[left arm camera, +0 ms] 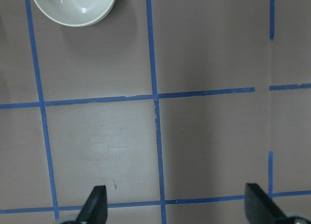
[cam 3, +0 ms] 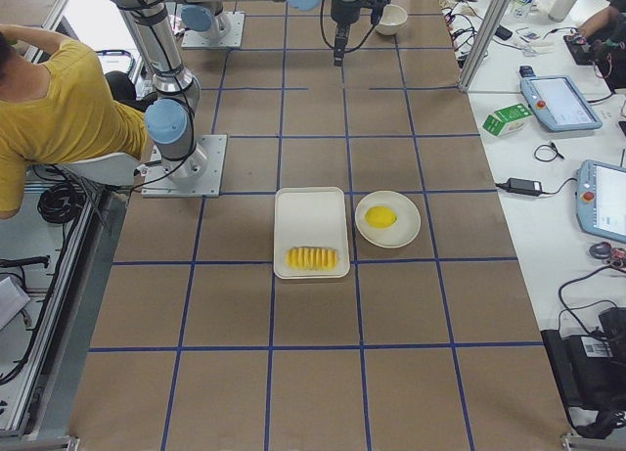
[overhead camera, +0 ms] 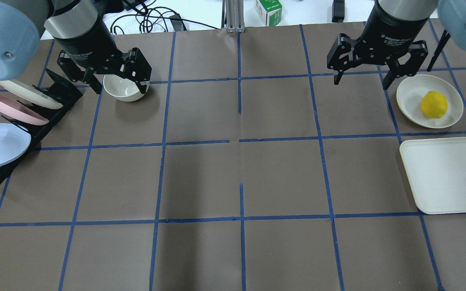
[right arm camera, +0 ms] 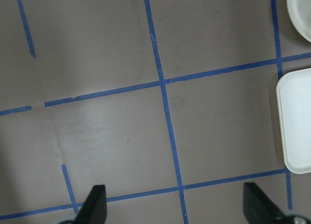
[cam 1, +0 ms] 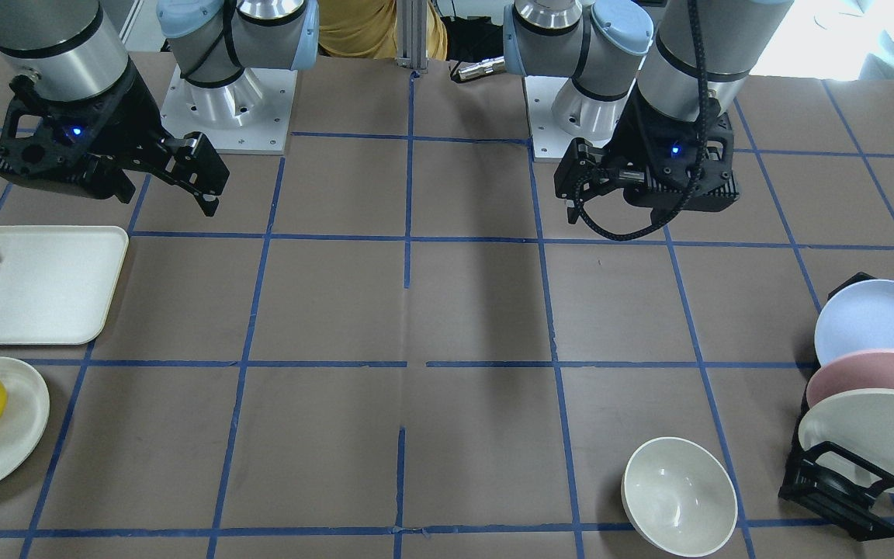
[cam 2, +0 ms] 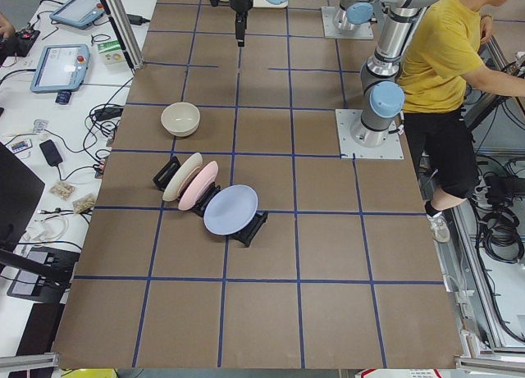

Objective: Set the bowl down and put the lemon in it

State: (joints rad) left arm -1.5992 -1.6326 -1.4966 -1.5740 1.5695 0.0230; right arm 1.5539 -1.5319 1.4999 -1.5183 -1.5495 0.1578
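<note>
Above table [overhead camera: 200, 178], left claw [left arm camera: 176, 199], right claw [right arm camera: 175, 197] — wide open, empty

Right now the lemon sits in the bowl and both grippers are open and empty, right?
Not quite. The lemon lies on the plate, not in the bowl, which is empty; the overhead view shows it. The left gripper and right gripper are indeed open and empty.

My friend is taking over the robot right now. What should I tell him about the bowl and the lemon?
Left gripper: open, empty, above the table.
Right gripper: open, empty, above the table.
Bowl: upright on the robot's left side, beside the dish rack.
Lemon: on the round plate, on the robot's right side.
Done: nothing yet.
Left: place the bowl, then put the lemon in it.
</note>
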